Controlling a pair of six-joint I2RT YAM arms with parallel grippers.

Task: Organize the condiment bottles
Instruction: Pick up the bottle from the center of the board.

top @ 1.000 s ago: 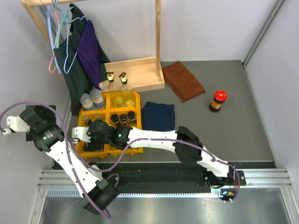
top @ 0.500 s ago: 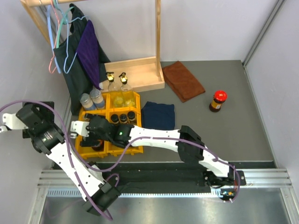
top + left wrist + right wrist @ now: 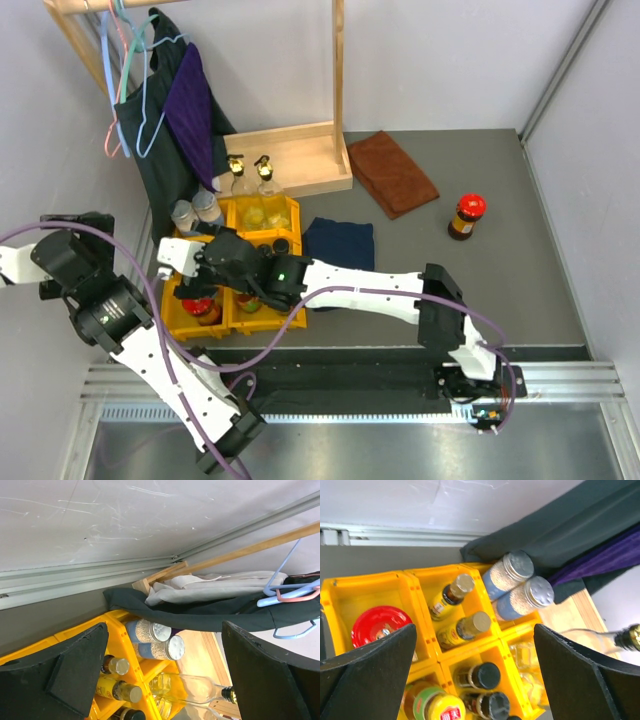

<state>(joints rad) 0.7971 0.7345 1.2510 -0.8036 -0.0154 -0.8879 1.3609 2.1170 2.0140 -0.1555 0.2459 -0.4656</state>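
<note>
Reaching across from the right side, the right arm hangs over the yellow bins, and the right fingers are spread wide with nothing between them. Under them a red-lidded jar sits in the near left corner compartment. The next compartment back holds two yellow-capped sauce bottles. Beyond those, two white-lidded jars stand side by side, close against the dark hanging garment. Black-capped bottles fill a middle compartment.

Two clear gold-topped bottles stand in the back right compartment of the bins, beside the wooden rack base. A second red-lidded jar stands alone on the desk, well apart to the right, near a brown cloth. A blue cloth lies just right of the bins.

Off by the left wall, the left fingers are also released and empty, pointing toward the bins.
</note>
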